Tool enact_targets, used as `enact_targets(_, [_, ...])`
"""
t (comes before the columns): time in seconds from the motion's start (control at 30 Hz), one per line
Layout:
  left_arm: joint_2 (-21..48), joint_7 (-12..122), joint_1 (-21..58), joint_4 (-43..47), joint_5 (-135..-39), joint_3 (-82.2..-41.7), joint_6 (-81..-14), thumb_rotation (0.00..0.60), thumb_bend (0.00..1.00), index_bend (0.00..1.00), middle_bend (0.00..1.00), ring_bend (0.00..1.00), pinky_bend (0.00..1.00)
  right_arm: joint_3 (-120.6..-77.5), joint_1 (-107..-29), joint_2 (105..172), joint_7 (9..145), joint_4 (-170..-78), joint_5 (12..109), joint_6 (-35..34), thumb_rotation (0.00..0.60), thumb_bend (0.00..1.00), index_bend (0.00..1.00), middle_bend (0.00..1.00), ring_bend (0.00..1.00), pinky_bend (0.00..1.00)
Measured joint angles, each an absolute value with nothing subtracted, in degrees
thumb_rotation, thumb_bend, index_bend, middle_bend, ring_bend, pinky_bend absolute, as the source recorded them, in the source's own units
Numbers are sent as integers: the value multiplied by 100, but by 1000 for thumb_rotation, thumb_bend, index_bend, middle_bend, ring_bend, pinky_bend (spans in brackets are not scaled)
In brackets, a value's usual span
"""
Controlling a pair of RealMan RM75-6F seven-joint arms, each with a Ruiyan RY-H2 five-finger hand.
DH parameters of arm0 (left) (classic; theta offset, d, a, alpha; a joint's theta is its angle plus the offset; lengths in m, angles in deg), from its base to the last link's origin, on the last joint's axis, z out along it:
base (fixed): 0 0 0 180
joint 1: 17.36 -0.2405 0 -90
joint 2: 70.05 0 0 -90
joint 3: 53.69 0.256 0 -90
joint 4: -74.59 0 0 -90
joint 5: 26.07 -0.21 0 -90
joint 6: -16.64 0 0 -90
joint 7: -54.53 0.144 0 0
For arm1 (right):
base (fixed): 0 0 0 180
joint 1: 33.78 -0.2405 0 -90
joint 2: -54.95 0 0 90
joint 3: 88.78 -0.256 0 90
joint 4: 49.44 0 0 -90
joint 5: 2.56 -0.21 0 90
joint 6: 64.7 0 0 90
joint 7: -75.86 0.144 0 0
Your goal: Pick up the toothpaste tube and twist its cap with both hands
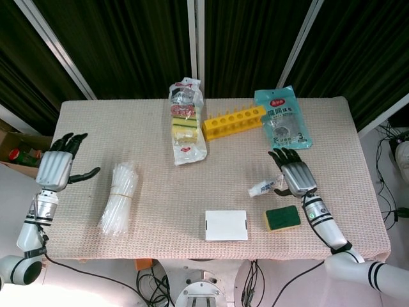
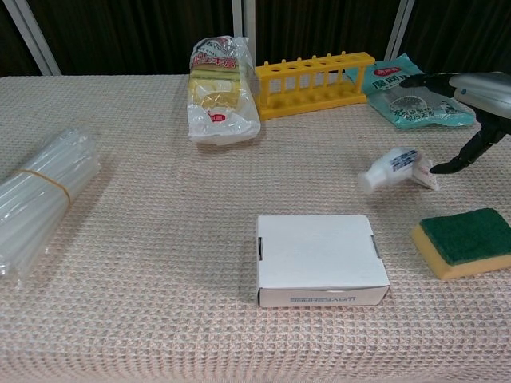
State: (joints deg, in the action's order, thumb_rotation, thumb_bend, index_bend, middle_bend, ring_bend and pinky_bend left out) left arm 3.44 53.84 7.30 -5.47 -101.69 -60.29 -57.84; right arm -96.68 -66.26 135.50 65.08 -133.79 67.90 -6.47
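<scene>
Small white soft-plastic toothpaste tube (image 1: 264,187) lies flat on woven beige tablecloth (image 1: 160,204), just up-left of green-and-yellow sponge (image 1: 281,218), cap end pointing away from sponge. Right hand (image 1: 294,176) beside tube's crimped tail, fingers spread, holding nothing. Left hand (image 1: 55,167) well apart, fingers spread, empty. Judgement: tube light, squashy, slick; grip mid-body firmly, pinch rigid cap with other hand.

My right hand (image 1: 296,177) and left hand (image 1: 55,169) have smooth silver shells with black fingers. Toothpaste tube (image 2: 397,168): glossy white plastic. Table cloth (image 2: 160,263): rough beige waffle weave. Sponge (image 2: 463,241): matt, green scouring top over yellow foam. Box (image 2: 319,259): matt white card.
</scene>
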Motion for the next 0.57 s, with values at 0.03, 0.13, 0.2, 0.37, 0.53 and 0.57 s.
enact_targets(0.03, [325,5404,703,-588,-10172,-6019,-5803,0,0,114,150,104,186,-9663,-6606,13543,6516,-13382,6818,-594,600,0,0,0,0,0])
enact_targets(0.13, [270,5479,579,-728,-10190,-5976,-5905,0,0,113,150,104,186,-9627,-6472,13444,6492,-13484,6927,-277,600,0,0,0,0,0])
enact_targets(0.2, [228,5533,464,-848,-10202,-5926,-5987,0,0,113,149,104,186,-9582,-6300,13334,6376,-13603,6978,57,600,0,0,0,0,0])
enact_targets(0.37, [135,5658,145,-1094,-10276,-5755,-6257,0,0,113,150,104,186,-9428,-5597,13049,6023,-13897,6986,1130,600,0,0,0,0,0])
enact_targets(0.53, [120,5820,-272,-1204,-10457,-5528,-6683,0,0,113,150,104,185,-9245,-4715,12875,6018,-13942,6988,2175,600,0,0,0,0,0])
enact_targets(0.57, [123,5839,-338,-1215,-10495,-5496,-6753,0,0,113,150,104,185,-9198,-4507,12854,6089,-13911,7002,2385,600,0,0,0,0,0])
